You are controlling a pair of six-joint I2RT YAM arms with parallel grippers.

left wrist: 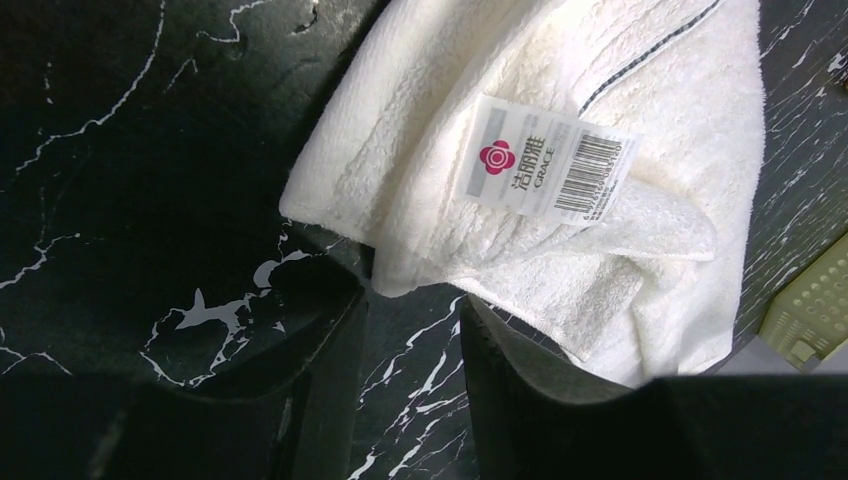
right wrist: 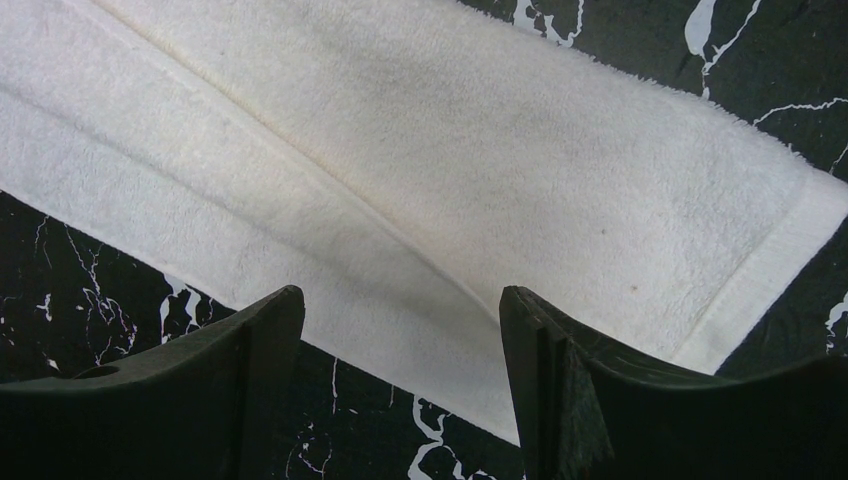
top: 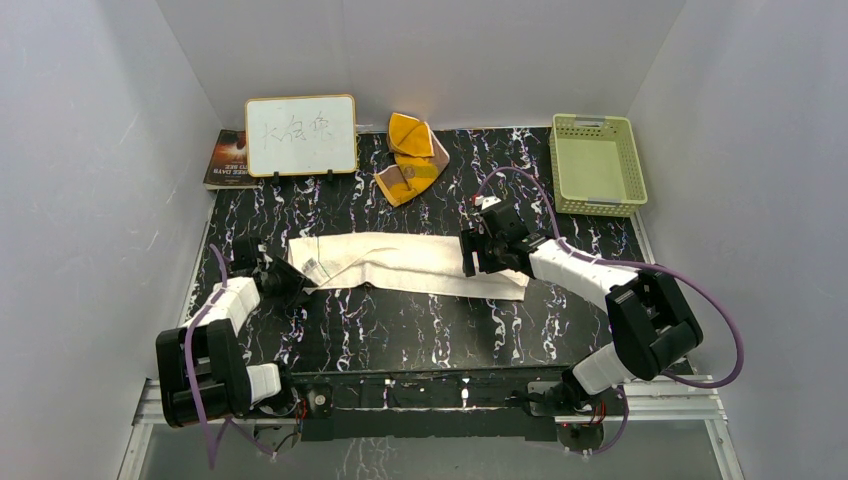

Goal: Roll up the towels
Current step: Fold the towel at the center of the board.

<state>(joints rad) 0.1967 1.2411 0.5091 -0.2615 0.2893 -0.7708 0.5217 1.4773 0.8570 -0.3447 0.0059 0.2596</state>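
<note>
The cream-white towel [top: 400, 262] lies folded into a long flat strip across the middle of the black marbled table. Its left end carries a barcode label [left wrist: 545, 160]. My left gripper [top: 290, 279] is open and empty, low at the towel's left end; in the left wrist view [left wrist: 412, 305] its jaws stand just short of the folded corner [left wrist: 400, 265]. My right gripper [top: 478, 268] is open and empty, hovering over the towel's right end [right wrist: 560, 170]. The orange-yellow towel [top: 408, 158] lies crumpled at the back of the table, away from both grippers.
A white board with writing [top: 300, 135] stands at the back left, with a book [top: 228, 158] behind it. A pale green basket [top: 596, 163] sits at the back right. White walls enclose the table on three sides.
</note>
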